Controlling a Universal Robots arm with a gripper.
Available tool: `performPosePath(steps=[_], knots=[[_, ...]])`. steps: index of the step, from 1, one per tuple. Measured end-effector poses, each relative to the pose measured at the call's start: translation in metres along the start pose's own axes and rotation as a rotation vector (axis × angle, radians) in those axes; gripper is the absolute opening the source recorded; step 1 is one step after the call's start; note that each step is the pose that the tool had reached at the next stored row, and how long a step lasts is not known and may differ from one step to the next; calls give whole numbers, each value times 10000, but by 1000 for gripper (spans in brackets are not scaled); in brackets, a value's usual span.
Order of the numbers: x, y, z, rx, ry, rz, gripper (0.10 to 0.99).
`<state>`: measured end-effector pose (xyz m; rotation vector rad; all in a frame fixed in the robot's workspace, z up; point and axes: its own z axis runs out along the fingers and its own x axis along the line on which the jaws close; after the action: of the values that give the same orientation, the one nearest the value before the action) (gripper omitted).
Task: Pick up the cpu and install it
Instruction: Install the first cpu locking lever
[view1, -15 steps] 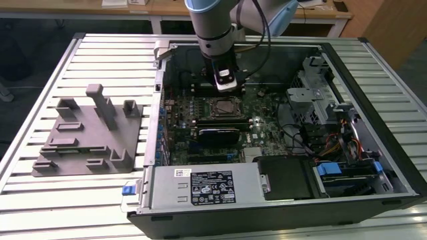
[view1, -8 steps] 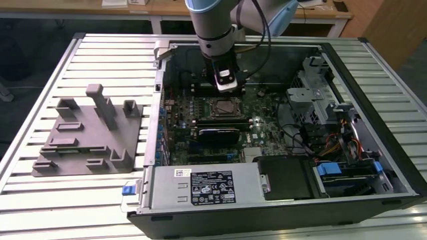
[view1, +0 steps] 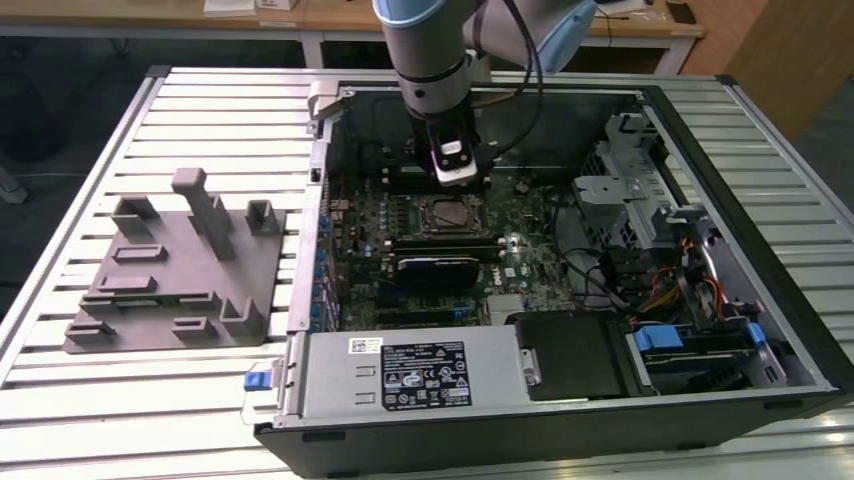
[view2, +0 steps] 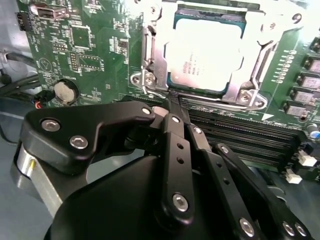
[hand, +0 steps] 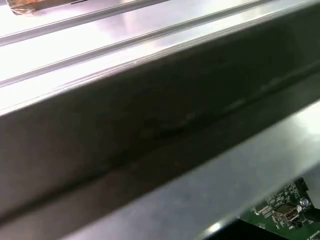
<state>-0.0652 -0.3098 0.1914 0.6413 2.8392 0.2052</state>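
The open computer case (view1: 561, 250) is seen lying on its side on a slatted metal table (view1: 80, 200) in the exterior view, with the green motherboard (view1: 534, 240) exposed inside it. The cpu (view2: 205, 52) is found seated in the socket on the motherboard: in the second wrist view its pale silver top is framed by the metal socket bracket (view2: 150, 60), which lies around its edges. In the exterior view the cpu (view1: 445, 213) is seen as a small square near the middle of the motherboard.

The gripper (view1: 454, 172) is held over the motherboard, just beside the cpu on its far side in the exterior view, hanging from the arm (view1: 427, 50). In the second wrist view the gripper (view2: 172, 107) is seen as black linkages whose fingers (view2: 175, 130) are drawn together side by side near the edge of the socket; nothing is seen held between them, so the jaws are noted as closed and empty.

A round coin cell (view2: 64, 91) is seen on the motherboard, well apart from the cpu. Black memory slots (view2: 240, 135) run just beside the socket. A large grey fixture (view1: 174, 270) with upright blocks rests on the table outside the case, at the exterior view's left. A dark case wall (hand: 150, 130) is seen close up in the first wrist view
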Motion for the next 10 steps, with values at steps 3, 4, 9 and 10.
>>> performPosePath(steps=[3, 4, 9, 10], knots=[[-29, 9, 7, -18, 9, 4, 106], [-30, 9, 7, -34, 16, 9, 106], [-37, 13, -15, -73, 35, 20, 106], [-38, 14, -23, -73, 38, 21, 106]])
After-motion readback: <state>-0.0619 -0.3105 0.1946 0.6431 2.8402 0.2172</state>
